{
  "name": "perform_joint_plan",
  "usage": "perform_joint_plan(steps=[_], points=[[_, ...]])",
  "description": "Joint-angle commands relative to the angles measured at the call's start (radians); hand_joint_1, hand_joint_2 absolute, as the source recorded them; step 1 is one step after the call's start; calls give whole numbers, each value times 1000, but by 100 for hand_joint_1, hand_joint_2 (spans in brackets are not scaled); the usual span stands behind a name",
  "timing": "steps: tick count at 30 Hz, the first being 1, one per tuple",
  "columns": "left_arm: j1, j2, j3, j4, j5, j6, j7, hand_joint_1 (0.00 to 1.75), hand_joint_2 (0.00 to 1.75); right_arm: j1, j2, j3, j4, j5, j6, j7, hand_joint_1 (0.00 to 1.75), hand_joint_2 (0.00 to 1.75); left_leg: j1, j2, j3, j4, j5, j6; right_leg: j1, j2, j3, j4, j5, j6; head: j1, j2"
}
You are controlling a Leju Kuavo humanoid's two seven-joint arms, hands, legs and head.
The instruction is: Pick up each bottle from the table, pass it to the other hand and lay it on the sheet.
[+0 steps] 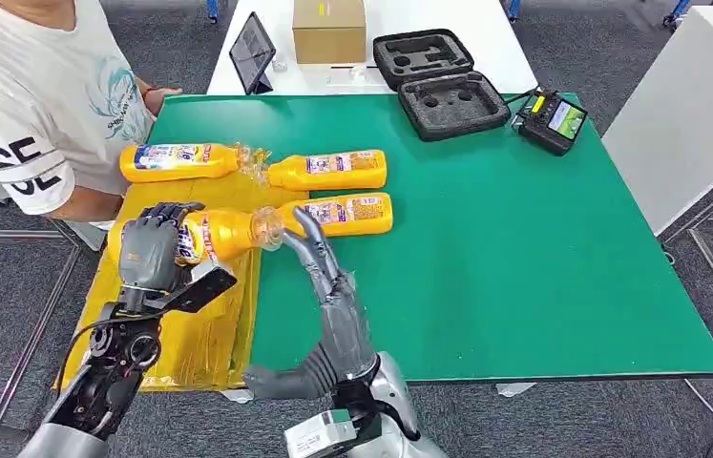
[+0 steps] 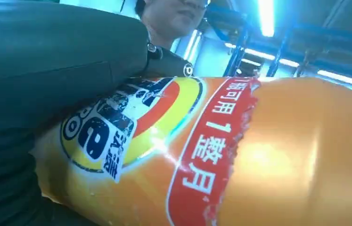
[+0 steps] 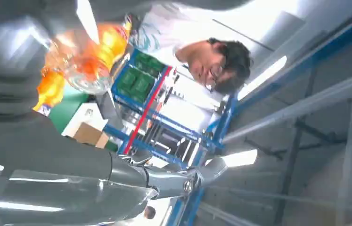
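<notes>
1. Fingers (image 1: 163, 214) of the left hand (image 1: 149, 250) were curled over the base end of an orange bottle (image 1: 223, 234), gripping it; the bottle lay roughly level above the yellow sheet (image 1: 195, 334), its clear neck toward the right hand (image 1: 309, 243).
2. Right hand's fingers stood extended upward just beside the bottle's neck; contact could not be told, and nothing was clasped in them.
3. Left wrist view gave the label close up: red band with white characters, blue-and-yellow logo (image 2: 117, 127), dark fingers across the bottle.
4. Right wrist view showed the clear neck (image 3: 82, 70) from below, plus ceiling lights and blue racking.
5. Three further bottles lay flat: one (image 1: 178, 160) on the sheet, two (image 1: 328, 170) (image 1: 350, 214) on the green table (image 1: 524, 267).
6. A person (image 1: 37, 105) stood at the table's left edge. A foam-lined case (image 1: 438, 81), cardboard box (image 1: 329, 29), tablet (image 1: 251, 52) and handheld controller (image 1: 551, 119) sat at the far end.
</notes>
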Motion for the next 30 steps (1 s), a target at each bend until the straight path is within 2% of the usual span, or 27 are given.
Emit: perform_joint_plan(steps=[1,4,7,14,18,22,26,27,28,29,30], points=[[-186,64,-137,372,-209,-139,115,175,175,-104,-11,80,190,10,57,14,0,175,0,-1,3,-1,0,0,0,0,3,-1,-1,0,0,0],[-240,65,-184,484,-295,-214,145,175,175,-121,-1,97,221,14,75,20,0,175,1,-3,5,-1,-1,-1,1,-1,6,-1,-1,-1,0,0],[-270,58,-184,589,-290,-290,119,175,175,-113,-3,96,221,16,81,20,0,175,0,-2,2,-1,0,-1,0,0,3,-1,0,0,0,0],[-269,59,-183,594,-289,-285,114,175,175,-111,-3,95,217,16,81,21,0,175,1,-2,3,0,-1,-1,1,0,4,-1,-1,-1,0,0],[-278,58,-187,640,-288,-363,109,175,175,-109,-6,91,219,15,86,21,0,175,0,-1,3,0,-1,-1,0,1,3,-1,-1,0,0,0],[-283,41,-121,688,-181,-479,11,175,175,-108,-9,94,231,12,86,15,0,175,1,-1,6,-1,-1,-1,0,2,6,-1,-1,-1,0,0],[-285,36,-101,711,-141,-516,-23,175,175,-102,-8,95,234,35,73,23,0,175,0,0,7,-2,-1,-1,0,3,8,-2,-1,-1,0,0],[-284,32,-88,715,-115,-541,-40,166,175,-100,-9,94,231,43,72,28,0,175,0,-1,7,-2,-1,-1,0,2,8,-2,-1,-1,0,0],[-282,30,-83,714,-100,-553,-53,117,175,-98,-8,93,228,43,74,28,0,175,0,-1,6,-2,-1,0,0,1,7,-1,-1,0,0,0],[-278,21,-62,713,-58,-596,-97,3,175,-98,-7,89,230,33,82,32,0,175,0,-1,9,-2,-1,-1,0,2,9,-2,-1,-1,0,0],[-273,16,-54,708,-32,-633,-115,0,175,-102,-7,90,241,31,85,32,0,175,0,0,8,-2,-1,0,-1,2,9,-2,-1,0,0,0]])
